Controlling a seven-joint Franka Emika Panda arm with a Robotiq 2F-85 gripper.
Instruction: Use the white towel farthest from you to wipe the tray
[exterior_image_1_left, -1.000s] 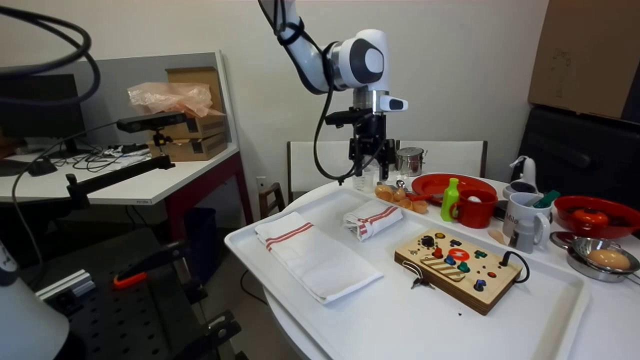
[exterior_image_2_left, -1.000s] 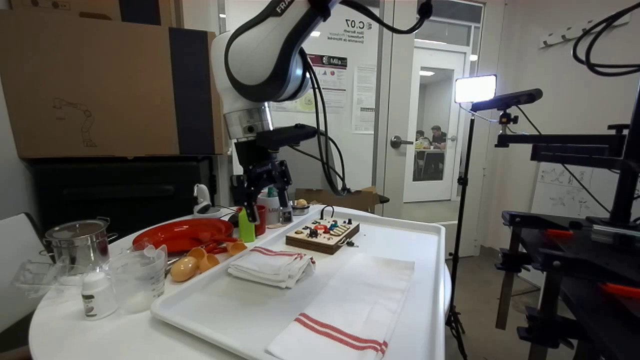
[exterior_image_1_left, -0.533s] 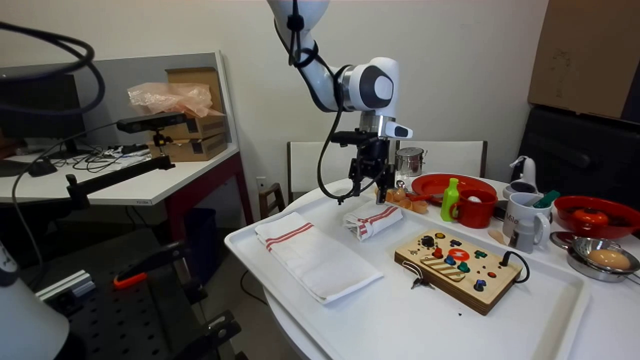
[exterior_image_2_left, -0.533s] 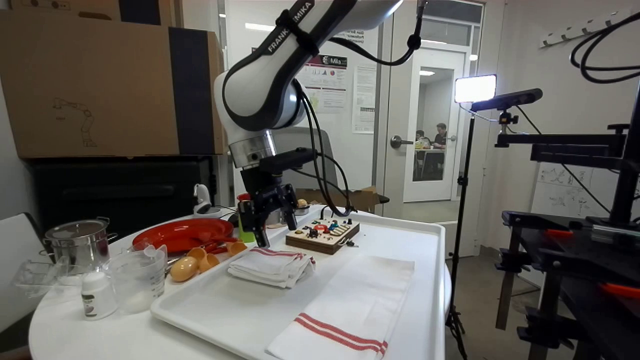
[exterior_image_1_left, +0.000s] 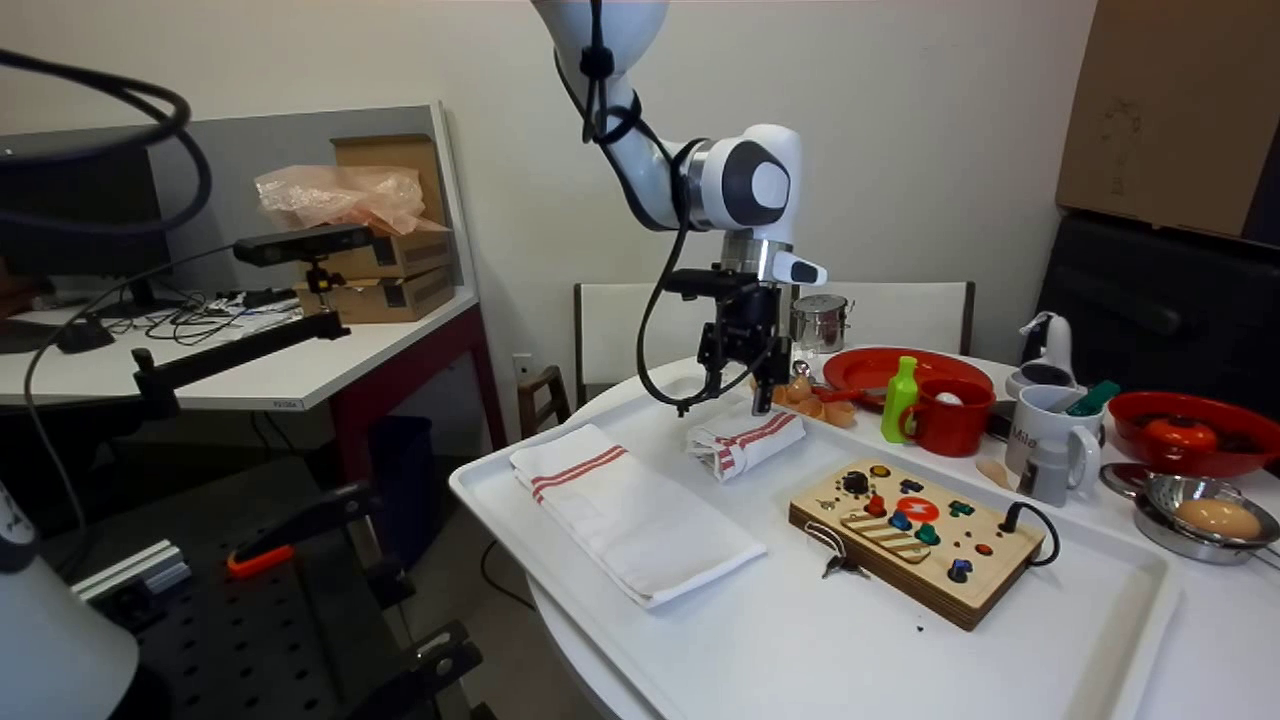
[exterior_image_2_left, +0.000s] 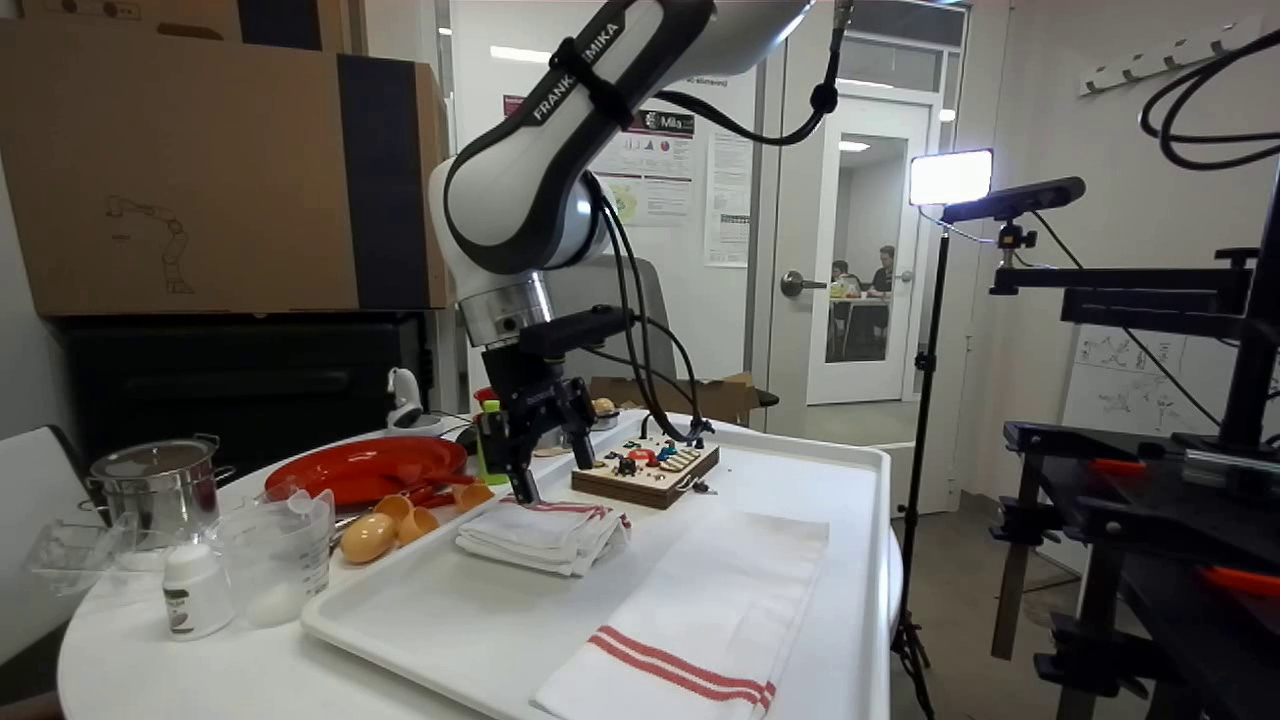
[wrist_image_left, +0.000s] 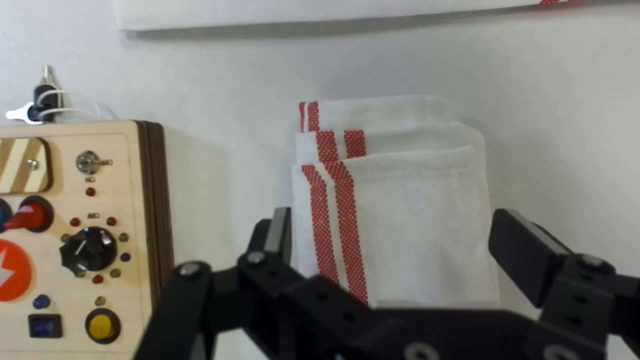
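The white towel (exterior_image_1_left: 748, 440) is a small folded bundle with red stripes. It lies on the large white tray (exterior_image_1_left: 860, 640), near the rim beside the eggshells; both also show in an exterior view, the towel (exterior_image_2_left: 545, 537) and the tray (exterior_image_2_left: 440, 625). My gripper (exterior_image_1_left: 738, 398) is open, pointing down just above the towel; it also shows in an exterior view (exterior_image_2_left: 555, 480). In the wrist view the open fingers (wrist_image_left: 391, 230) stand on either side of the towel (wrist_image_left: 415, 200), with nothing held. The gripper body hides the towel's near end there.
A larger flat towel (exterior_image_1_left: 640, 520) with red stripes lies on the tray. A wooden board (exterior_image_1_left: 920, 530) with knobs and keys also lies on it. Eggshells (exterior_image_1_left: 800, 395), a green bottle (exterior_image_1_left: 900, 400), a red mug (exterior_image_1_left: 953, 420) and a red plate (exterior_image_1_left: 905, 372) stand beyond the rim.
My gripper has come down from higher up to just above the small folded towel, moving slightly sideways. It stays open. The towels and board have not moved.
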